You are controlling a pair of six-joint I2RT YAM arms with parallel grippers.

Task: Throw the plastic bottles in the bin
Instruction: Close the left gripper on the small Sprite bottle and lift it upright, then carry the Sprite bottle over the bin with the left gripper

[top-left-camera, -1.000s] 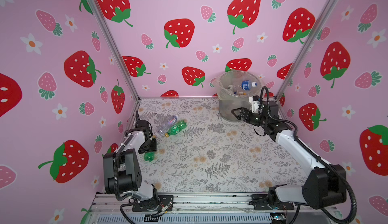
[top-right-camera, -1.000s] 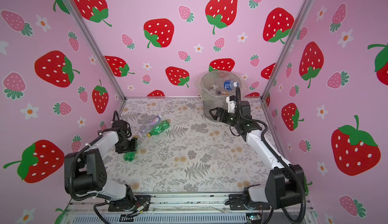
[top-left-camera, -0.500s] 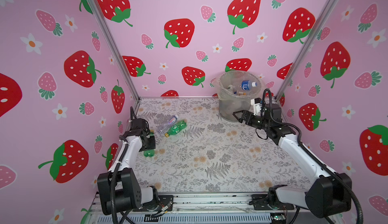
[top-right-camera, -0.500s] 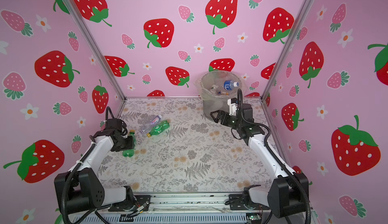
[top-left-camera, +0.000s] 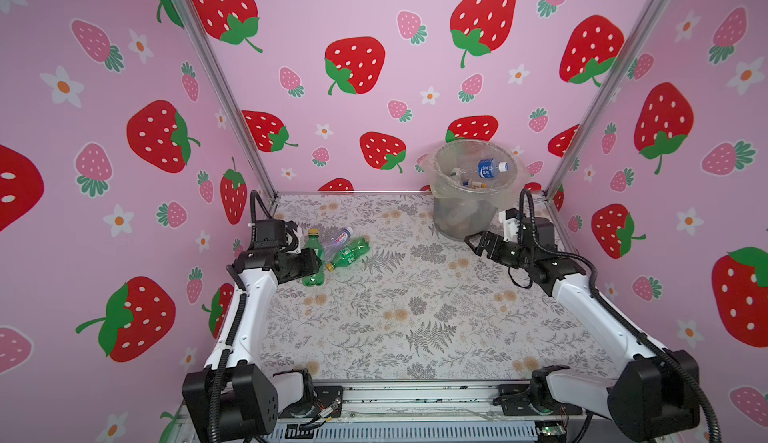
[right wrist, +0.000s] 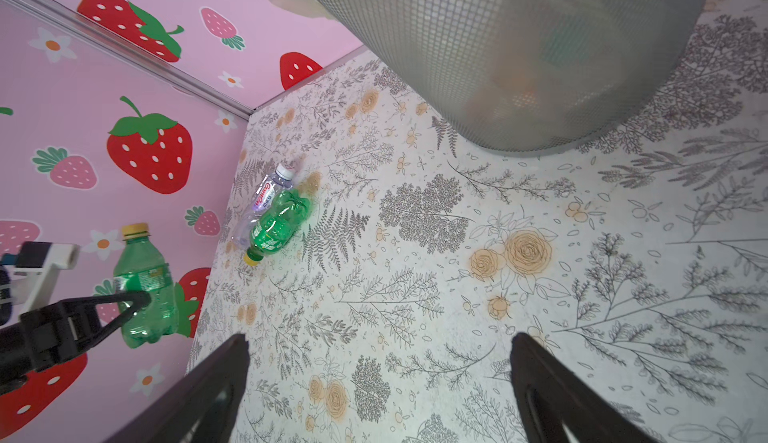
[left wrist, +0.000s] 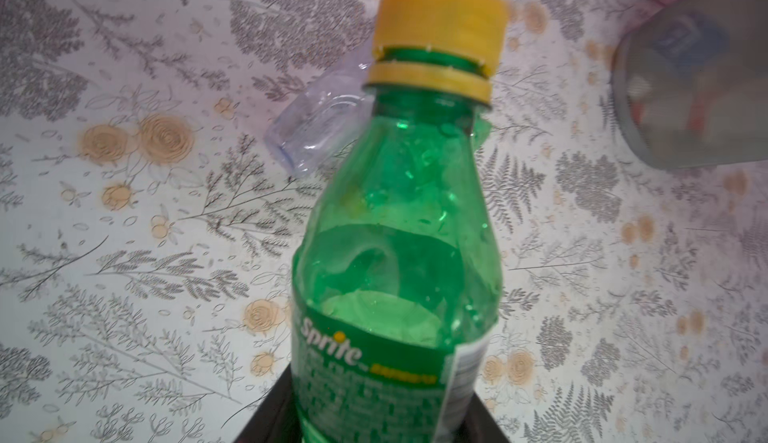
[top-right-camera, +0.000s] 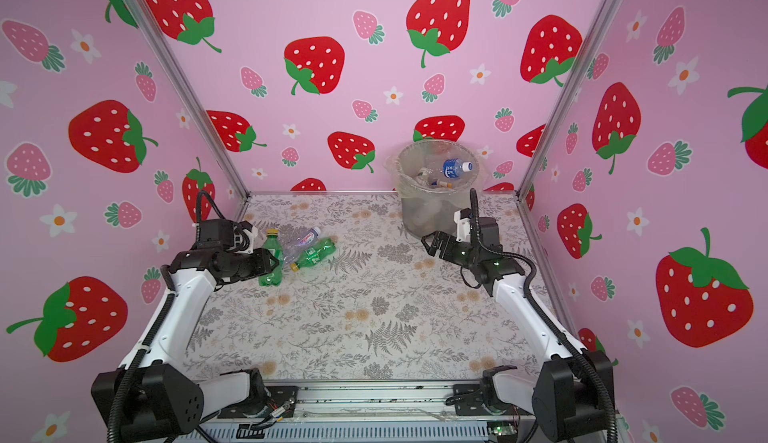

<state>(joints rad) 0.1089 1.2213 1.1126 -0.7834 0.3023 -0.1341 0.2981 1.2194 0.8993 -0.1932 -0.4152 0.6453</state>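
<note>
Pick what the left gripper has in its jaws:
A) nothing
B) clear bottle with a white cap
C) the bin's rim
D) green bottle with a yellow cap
D: in a top view the left gripper is shut on the yellow-capped green bottle, and the left wrist view shows that bottle standing up from between the jaws.

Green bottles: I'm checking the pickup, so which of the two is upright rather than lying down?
The green bottle in the left gripper, held upright, yellow cap on top; the other green bottle lies on its side beside a clear bottle.
</note>
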